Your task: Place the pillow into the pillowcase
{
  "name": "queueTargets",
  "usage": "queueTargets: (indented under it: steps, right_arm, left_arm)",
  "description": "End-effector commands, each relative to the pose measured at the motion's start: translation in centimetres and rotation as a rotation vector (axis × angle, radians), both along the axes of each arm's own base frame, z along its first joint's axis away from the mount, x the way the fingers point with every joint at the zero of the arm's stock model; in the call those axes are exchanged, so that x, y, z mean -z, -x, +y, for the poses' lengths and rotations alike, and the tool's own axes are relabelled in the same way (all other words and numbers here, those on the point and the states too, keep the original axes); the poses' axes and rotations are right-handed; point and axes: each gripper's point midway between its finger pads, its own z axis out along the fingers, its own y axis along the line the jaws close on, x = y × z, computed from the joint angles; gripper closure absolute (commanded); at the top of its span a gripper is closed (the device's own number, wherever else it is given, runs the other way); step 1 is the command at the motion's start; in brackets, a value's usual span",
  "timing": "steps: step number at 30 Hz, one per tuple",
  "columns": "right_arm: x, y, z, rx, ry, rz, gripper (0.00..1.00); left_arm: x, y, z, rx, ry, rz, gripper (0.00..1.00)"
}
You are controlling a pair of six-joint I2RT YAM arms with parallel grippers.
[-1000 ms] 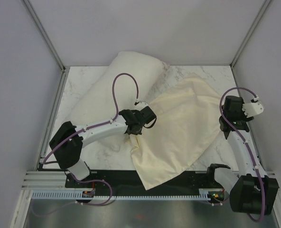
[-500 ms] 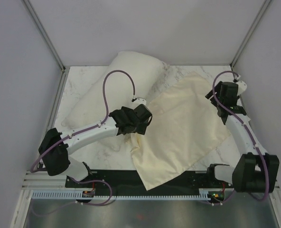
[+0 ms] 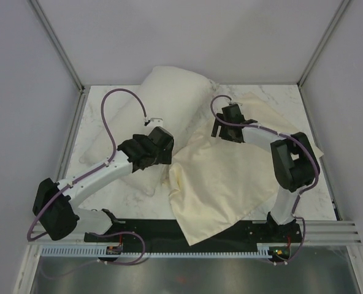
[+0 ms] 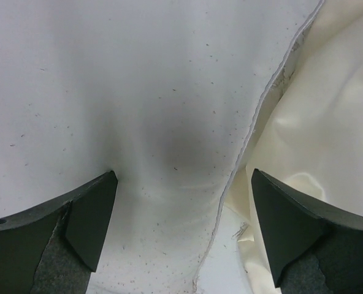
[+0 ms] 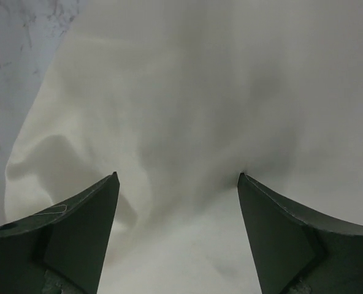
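Observation:
The pillow (image 3: pixel 154 101) lies plump and off-white at the back left, running diagonally toward the left arm. The cream pillowcase (image 3: pixel 230 177) is spread limp over the middle and right of the marble table, one corner hanging over the near edge. My left gripper (image 3: pixel 164 150) hovers open over the pillow's lower end beside the pillowcase edge. In the left wrist view the pillow (image 4: pixel 138 92) and its seam lie between the jaws, with the pillowcase (image 4: pixel 328 122) to the right. My right gripper (image 3: pixel 221 127) stands open over the pillowcase's far left part. Mostly pillowcase (image 5: pixel 187 92) fabric shows under it.
White enclosure walls with metal posts (image 3: pixel 59 46) close in the table (image 3: pixel 105 107) on the left, back and right. The black base rail (image 3: pixel 145 229) runs along the near edge. The right arm's forearm (image 3: pixel 261 133) stretches across the pillowcase. Purple cable loops (image 3: pixel 111 101) rise above the left arm.
The left gripper opened, let go of the pillowcase edge and drew back to the left over the pillow. The right arm swung from the right wall leftward across the pillowcase, opening wider.

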Motion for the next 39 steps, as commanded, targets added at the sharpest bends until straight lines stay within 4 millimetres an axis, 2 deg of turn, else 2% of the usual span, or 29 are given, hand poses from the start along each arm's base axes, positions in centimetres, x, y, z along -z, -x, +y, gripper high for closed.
queueTargets:
  steps: [1,2,4,7,8,10,11,12,13,14,17,19,20,21,23,24,25,26,27,28,29,31,32,34,35,36,37,38,39]
  right_arm:
    - [0.5,-3.4,-2.5,0.152,0.110,-0.034,0.14]
    - [0.1,-4.3,-3.0,0.184,0.109,-0.043,0.16]
    - [0.7,-4.7,-4.2,0.228,0.130,-0.027,0.25]
    - [0.7,-5.5,-8.1,0.368,0.131,-0.023,0.30]
    - [0.8,-5.8,-10.5,0.425,0.122,-0.016,0.32]
    - [1.1,-5.7,-13.0,0.491,0.112,-0.005,0.37]
    - [1.0,-5.6,-15.5,0.552,0.131,-0.009,0.39]
    - [1.2,-4.9,-17.1,0.602,0.164,0.004,0.45]
    - [1.0,-4.2,-18.6,0.694,0.186,0.000,0.50]
    - [1.2,-3.2,-20.2,0.743,0.220,0.019,0.49]
    - [0.7,-2.0,-21.3,0.788,0.219,0.005,0.47]
    - [-0.1,-2.2,-20.8,0.765,0.188,-0.016,0.43]
    - [-0.5,-2.6,-20.3,0.721,0.176,-0.018,0.39]
    - [-0.9,-3.8,-18.4,0.625,0.100,-0.028,0.29]
    - [-2.4,-5.5,-15.5,0.442,0.042,-0.065,0.19]
    - [-3.2,-6.5,-14.1,0.379,0.004,-0.099,0.15]
    - [-4.1,-6.9,-11.7,0.286,-0.072,-0.114,0.09]
    - [-4.8,-7.1,-10.0,0.227,-0.096,-0.134,0.07]
    - [-5.8,-7.5,-9.0,0.196,-0.109,-0.166,0.05]
    - [-6.8,-7.7,-8.3,0.177,-0.112,-0.188,0.04]
    - [-7.8,-8.0,-7.1,0.145,-0.118,-0.210,0.04]
    - [-9.0,-8.6,-6.4,0.117,-0.126,-0.240,0.04]
    - [-10.4,-9.3,-5.0,0.049,-0.176,-0.274,0.04]
    - [-11.4,-9.8,-3.6,-0.016,-0.219,-0.304,0.03]
    - [-12.8,-10.3,-2.3,-0.076,-0.273,-0.346,0.03]
    - [-13.4,-10.4,-1.5,-0.115,-0.305,-0.363,0.02]
    - [-13.2,-10.4,-0.7,-0.132,-0.331,-0.352,0.02]
    - [-13.7,-10.5,0.5,-0.161,-0.346,-0.360,0.02]
    - [-13.2,-10.5,1.8,-0.207,-0.362,-0.344,0.02]
  left_arm:
    - [0.9,-0.6,1.0,-0.083,-0.001,-0.023,0.00]
    - [1.4,-0.9,1.4,-0.099,-0.017,-0.020,0.00]
    - [2.0,-1.1,2.1,-0.117,-0.039,-0.012,0.00]
    - [3.4,-1.7,3.5,-0.178,-0.058,-0.023,0.00]
    - [3.7,-2.0,3.5,-0.199,-0.028,-0.031,0.00]
    - [4.7,-2.0,4.6,-0.239,0.000,-0.019,0.00]
    - [5.3,-1.8,4.2,-0.235,0.055,0.007,0.00]
    - [5.3,-2.9,4.5,-0.254,0.128,-0.014,0.00]
    - [5.6,-2.5,5.1,-0.262,0.172,-0.007,0.00]
    - [5.6,-2.5,5.2,-0.269,0.232,0.004,0.00]
    - [4.4,-3.2,9.1,-0.427,0.288,-0.071,0.00]
    - [4.0,-3.0,10.7,-0.498,0.309,-0.111,0.00]
    - [2.8,-3.0,11.4,-0.545,0.346,-0.159,0.00]
    - [2.6,-3.1,12.8,-0.597,0.355,-0.180,0.00]
    - [1.8,-3.1,14.1,-0.656,0.386,-0.219,0.00]
    - [1.5,-3.3,15.6,-0.706,0.391,-0.236,0.00]
    - [1.0,-3.5,16.4,-0.735,0.402,-0.251,0.00]
    - [0.6,-3.6,16.9,-0.763,0.431,-0.259,0.00]
    - [0.2,-3.7,18.9,-0.826,0.444,-0.282,0.00]
    - [-0.8,-4.0,19.1,-0.836,0.467,-0.303,0.00]
    - [-1.6,-4.1,20.3,-0.864,0.470,-0.329,0.00]
    - [-4.1,-4.8,20.0,-0.809,0.489,-0.375,0.00]
    - [-4.9,-4.9,19.6,-0.776,0.494,-0.384,0.00]
    - [-6.4,-5.1,18.6,-0.720,0.507,-0.408,0.00]
    - [-6.9,-5.1,16.9,-0.640,0.488,-0.405,0.00]
    - [-7.4,-5.1,16.1,-0.606,0.475,-0.411,0.00]
    - [-8.8,-5.4,15.1,-0.569,0.493,-0.429,0.00]
    - [-9.5,-5.5,14.0,-0.535,0.505,-0.434,0.00]
    - [-11.0,-5.8,11.9,-0.469,0.530,-0.443,0.00]
